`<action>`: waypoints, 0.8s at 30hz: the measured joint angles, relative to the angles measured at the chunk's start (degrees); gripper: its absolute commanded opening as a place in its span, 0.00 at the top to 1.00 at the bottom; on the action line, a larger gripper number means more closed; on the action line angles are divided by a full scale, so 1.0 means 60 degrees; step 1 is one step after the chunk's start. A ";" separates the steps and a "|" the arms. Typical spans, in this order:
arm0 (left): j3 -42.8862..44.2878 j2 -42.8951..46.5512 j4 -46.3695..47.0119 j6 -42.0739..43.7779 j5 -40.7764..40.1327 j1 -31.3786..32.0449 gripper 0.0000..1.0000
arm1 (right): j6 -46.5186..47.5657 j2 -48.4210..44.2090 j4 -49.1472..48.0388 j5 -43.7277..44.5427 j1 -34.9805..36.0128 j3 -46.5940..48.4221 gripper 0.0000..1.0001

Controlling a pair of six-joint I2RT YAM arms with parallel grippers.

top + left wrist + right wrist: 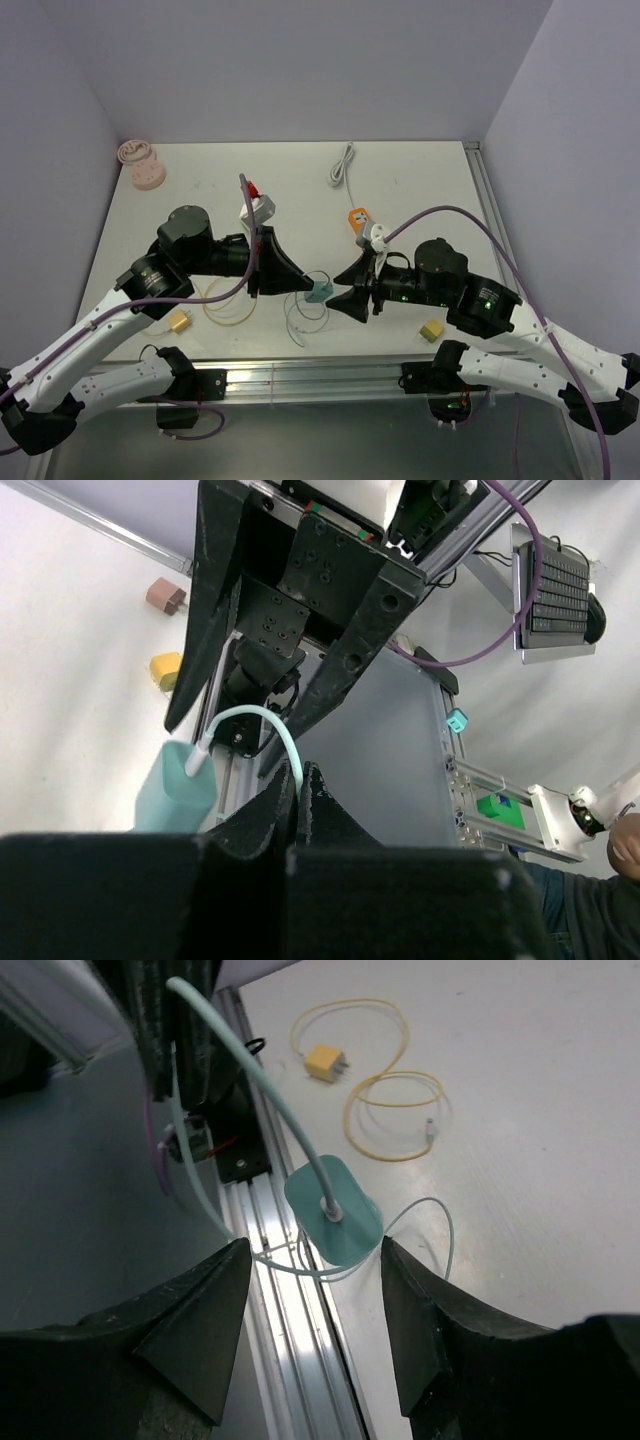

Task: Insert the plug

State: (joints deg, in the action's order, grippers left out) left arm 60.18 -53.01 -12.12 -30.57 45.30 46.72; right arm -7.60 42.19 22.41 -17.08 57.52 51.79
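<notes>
A teal charger block [340, 1212] hangs high above the table's near part, with a thin teal cable [250, 1070] running into its top face. My left gripper [298, 778] is shut on that cable a short way above the block [172, 795]; the cable's white plug end [196, 760] sits at the block's top. My right gripper [312, 1252] is open, its fingertips on either side of the block without touching it. In the top view both grippers [300, 276] [345, 290] meet at the block [320, 291]. The rest of the cable loops loose on the table [300, 322].
A yellow charger [325, 1061] with a coiled yellow cable [395, 1110] lies left of the block. A second yellow block [432, 330], an orange plug [358, 217], a white cable [343, 163] and a pink object [141, 166] lie around. An aluminium rail [285, 1300] edges the table.
</notes>
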 measured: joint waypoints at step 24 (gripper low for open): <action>0.0098 0.0259 -0.0127 0.0127 0.0823 0.0000 1.00 | 0.1504 0.1188 0.0503 -0.2433 0.0000 0.0776 0.48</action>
State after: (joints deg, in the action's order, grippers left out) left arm 60.77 -51.46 -12.88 -29.80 50.24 46.72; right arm 1.43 49.32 25.43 -31.68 57.52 56.45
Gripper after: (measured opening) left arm 0.023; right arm 0.521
